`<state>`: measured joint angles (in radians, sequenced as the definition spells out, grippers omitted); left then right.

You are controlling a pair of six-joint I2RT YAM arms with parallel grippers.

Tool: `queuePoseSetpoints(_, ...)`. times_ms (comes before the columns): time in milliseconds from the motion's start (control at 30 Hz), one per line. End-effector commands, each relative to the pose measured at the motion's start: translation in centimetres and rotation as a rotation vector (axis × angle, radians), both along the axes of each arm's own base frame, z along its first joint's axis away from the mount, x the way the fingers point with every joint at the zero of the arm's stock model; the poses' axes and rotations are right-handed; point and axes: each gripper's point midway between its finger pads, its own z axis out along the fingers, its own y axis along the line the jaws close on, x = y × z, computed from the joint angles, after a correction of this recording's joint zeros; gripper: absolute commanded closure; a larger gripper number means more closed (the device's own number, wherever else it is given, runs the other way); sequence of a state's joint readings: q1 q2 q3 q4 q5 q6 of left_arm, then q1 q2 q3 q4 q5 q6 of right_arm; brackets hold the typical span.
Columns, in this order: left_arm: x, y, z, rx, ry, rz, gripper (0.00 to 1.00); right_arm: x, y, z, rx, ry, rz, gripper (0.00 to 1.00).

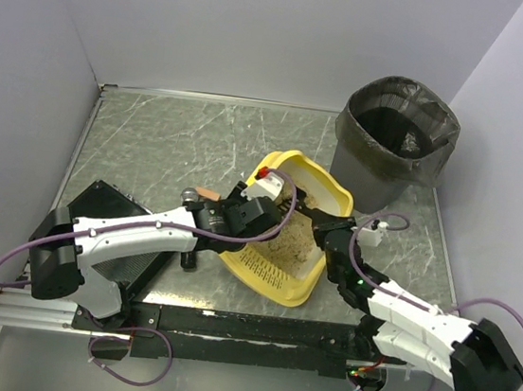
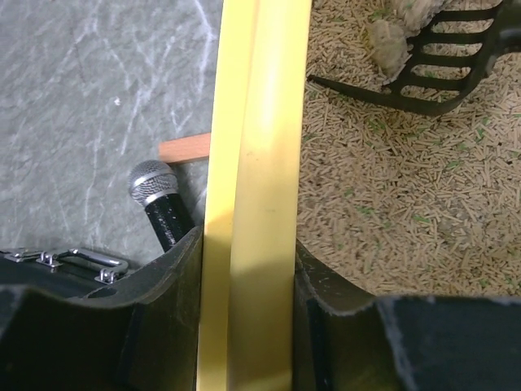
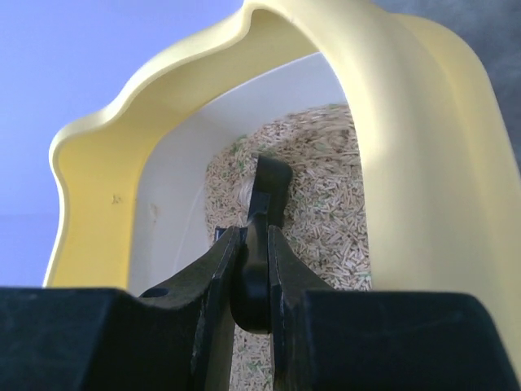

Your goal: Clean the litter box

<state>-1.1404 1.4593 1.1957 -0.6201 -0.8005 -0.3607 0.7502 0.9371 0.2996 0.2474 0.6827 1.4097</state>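
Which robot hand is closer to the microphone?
Left. The left gripper clamps the litter box rim, with the microphone just beside it on the table. The right gripper is across the box, holding the scoop.

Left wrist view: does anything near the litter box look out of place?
Yes. A microphone lies on the table just outside the litter box rim, beside a small orange-brown block. Neither seems to belong with litter cleaning.

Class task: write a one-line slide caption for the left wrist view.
Left gripper clamps the litter box rim; inside, a black scoop holds a clump.
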Motion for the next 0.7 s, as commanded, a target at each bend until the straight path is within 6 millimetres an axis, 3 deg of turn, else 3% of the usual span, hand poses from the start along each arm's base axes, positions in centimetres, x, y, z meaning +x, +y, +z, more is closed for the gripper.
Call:
queuePoseSetpoints(0,1.4,-4.0,10.2,-0.424,-0.185,0.039,0.99,0.5,2.0,0.2,-0.114,-0.102,0.134,1.00)
queuePoseSetpoints(267,1.6,-3.1,5.9,-0.448,-0.072,0.109,0.99,-0.5,2.0,2.3,-0.094,-0.215,0.185,1.00)
queuePoseSetpoints(333,2.1,-2.0,4.6,-0.459,-0.054,0.153,0.99,-1.1,1.7,3.2,-0.066,-0.245,0.189,1.00)
queuePoseSetpoints(600,3.0,0.1,2.0,-0.498,-0.021,0.219,0.99,-2.6,1.0,5.0,0.036,-0.257,0.198,1.00)
queuePoseSetpoints(667,3.0,0.5,1.2,-0.490,-0.014,0.231,0.99,-2.9,0.7,4.7,0.025,-0.248,0.202,1.00)
